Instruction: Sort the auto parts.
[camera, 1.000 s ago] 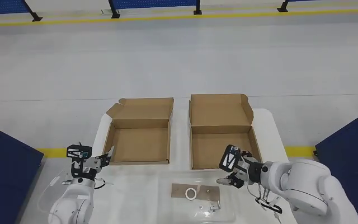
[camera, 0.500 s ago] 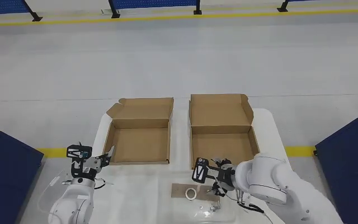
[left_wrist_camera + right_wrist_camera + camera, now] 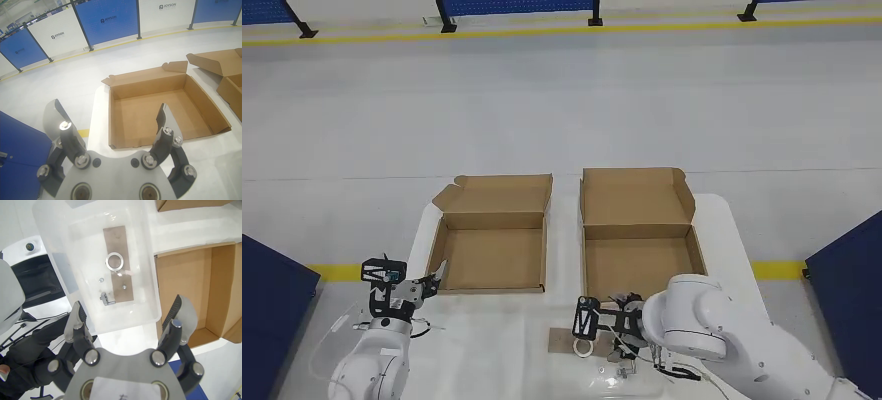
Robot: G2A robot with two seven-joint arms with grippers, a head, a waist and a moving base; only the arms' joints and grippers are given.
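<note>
A clear plastic bin (image 3: 56, 247) at the table's front holds a metal ring (image 3: 114, 261) (image 3: 583, 347) lying on a brown strip (image 3: 118, 247) (image 3: 594, 338). Two small nuts (image 3: 101, 280) and a metal bracket (image 3: 106, 299) (image 3: 623, 372) lie near the ring. My right gripper (image 3: 128, 303) (image 3: 626, 344) hangs open above the bin's right end, holding nothing. My left gripper (image 3: 109, 104) (image 3: 434, 275) is open and empty at the table's front left. It points at the left cardboard box (image 3: 151, 117) (image 3: 492, 258).
The right cardboard box (image 3: 642, 262) (image 3: 185, 279) stands open just behind the bin, with nothing inside that I can see. Both boxes have their lids folded back. The table edge lies close on the left and front.
My right arm has swung left from the table's right side to above the bin. The left arm has stayed still.
</note>
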